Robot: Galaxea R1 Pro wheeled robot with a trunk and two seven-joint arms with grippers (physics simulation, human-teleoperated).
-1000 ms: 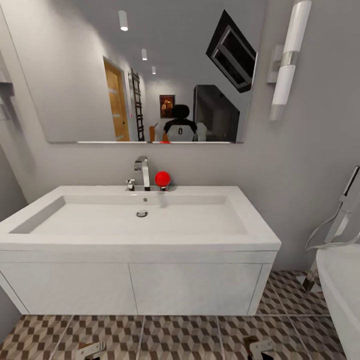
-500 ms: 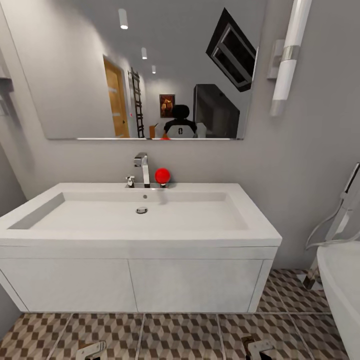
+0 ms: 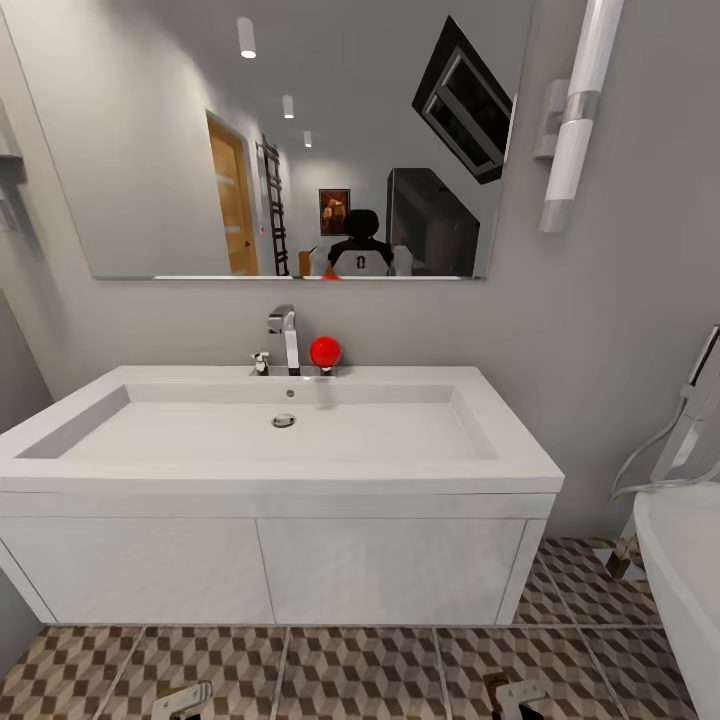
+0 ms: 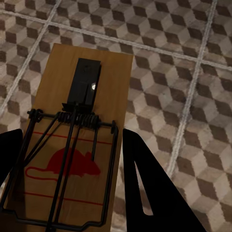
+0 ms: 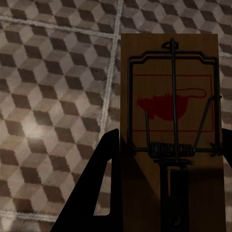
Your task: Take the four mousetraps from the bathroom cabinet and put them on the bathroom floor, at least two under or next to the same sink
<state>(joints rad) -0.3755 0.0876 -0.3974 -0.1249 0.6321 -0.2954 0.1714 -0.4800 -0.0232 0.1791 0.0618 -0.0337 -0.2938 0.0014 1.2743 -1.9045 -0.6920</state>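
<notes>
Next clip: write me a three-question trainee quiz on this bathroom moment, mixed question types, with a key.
1. True or false: the left gripper holds a mousetrap.
2. What pattern covers the bathroom floor? A) plain white B) 3D cubes C) stripes
3. Fill in: the red ball sits beside the ____ on the sink.

Key: 1 true; 2 B; 3 faucet. The right gripper also grips a second mousetrap over the tiles.

Between the left gripper's (image 4: 72, 159) matt black fingers sits a mousetrap (image 4: 79, 140) of smooth tan wood with black wire; the right gripper (image 5: 166, 159) holds its like (image 5: 171, 125). Below both lies matt patterned floor tile (image 4: 193, 72). Ahead: glossy white sink (image 3: 280, 470), polished chrome tap (image 3: 288, 340).
</notes>
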